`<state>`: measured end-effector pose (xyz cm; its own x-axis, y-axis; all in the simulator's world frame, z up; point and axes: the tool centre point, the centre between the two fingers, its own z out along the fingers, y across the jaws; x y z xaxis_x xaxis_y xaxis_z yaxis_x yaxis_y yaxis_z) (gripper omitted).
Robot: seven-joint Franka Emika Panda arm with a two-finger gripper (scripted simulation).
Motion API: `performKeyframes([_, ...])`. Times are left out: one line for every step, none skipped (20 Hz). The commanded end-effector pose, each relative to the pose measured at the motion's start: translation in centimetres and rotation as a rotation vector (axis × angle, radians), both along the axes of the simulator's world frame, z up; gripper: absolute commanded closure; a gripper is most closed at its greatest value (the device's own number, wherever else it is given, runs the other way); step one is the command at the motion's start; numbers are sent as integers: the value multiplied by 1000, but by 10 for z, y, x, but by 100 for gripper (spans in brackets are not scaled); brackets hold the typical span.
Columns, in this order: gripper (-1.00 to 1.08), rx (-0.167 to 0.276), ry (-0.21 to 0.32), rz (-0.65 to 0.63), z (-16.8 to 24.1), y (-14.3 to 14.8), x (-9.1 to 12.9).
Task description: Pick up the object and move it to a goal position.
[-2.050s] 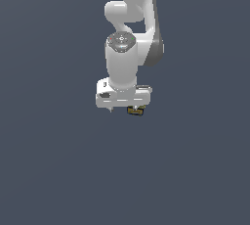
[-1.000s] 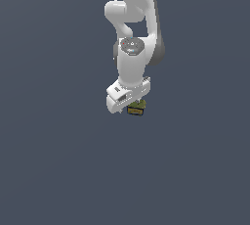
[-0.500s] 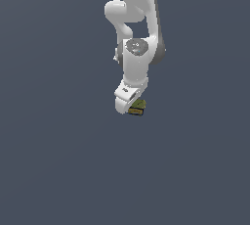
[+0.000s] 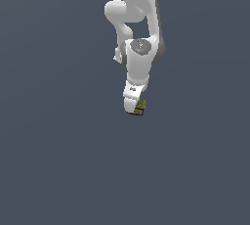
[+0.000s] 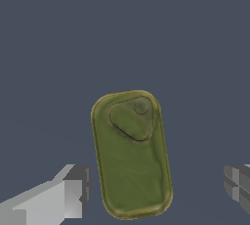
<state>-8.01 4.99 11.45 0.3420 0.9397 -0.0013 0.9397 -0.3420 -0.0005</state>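
The object [image 5: 132, 153] is a small olive-green rounded block with a raised oval patch on its top face, lying flat on the dark grey floor. In the exterior view the object [image 4: 140, 107] peeks out at the lower right of the white hand. My gripper [image 4: 134, 106] sits right over it. The wrist view shows my gripper [image 5: 155, 187] open, with one finger [image 5: 73, 190] just off one long side of the block and the other finger [image 5: 238, 182] well away from the opposite side. Neither finger touches the block.
Plain dark grey floor [image 4: 58, 160] spreads around the arm in every direction, with no other object in view. The white arm [image 4: 139, 33] reaches down from the top of the exterior view.
The wrist has turned, so the hand now shows its narrow side instead of its broad side. It has come down close over the object, which has stayed in place.
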Motion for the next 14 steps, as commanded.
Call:
performKeyframes([-92, 0, 0, 54, -2, 3, -4])
performKeyframes([-92, 0, -1, 71, -3, 3, -6])
performKeyframes([-92, 1, -1, 86, -3, 4, -7])
performKeyframes([-92, 1, -1, 100, -4, 5, -8])
performKeyframes([-92, 1, -1, 112, -4, 6, -9])
performKeyframes([-92, 1, -1, 123, -5, 6, -10])
performKeyframes([-92, 1, -1, 132, -5, 7, -11])
performKeyframes([-92, 1, -1, 139, -5, 7, -11])
performKeyframes([-92, 1, -1, 145, -6, 7, -12])
performKeyframes([-92, 1, -1, 149, -6, 7, -12])
performKeyframes([-92, 1, -1, 151, -6, 8, -13])
performKeyframes([-92, 1, -1, 152, -6, 8, -13])
performKeyframes([-92, 1, -1, 147, -6, 7, -12])
performKeyframes([-92, 1, -1, 147, -6, 7, -12])
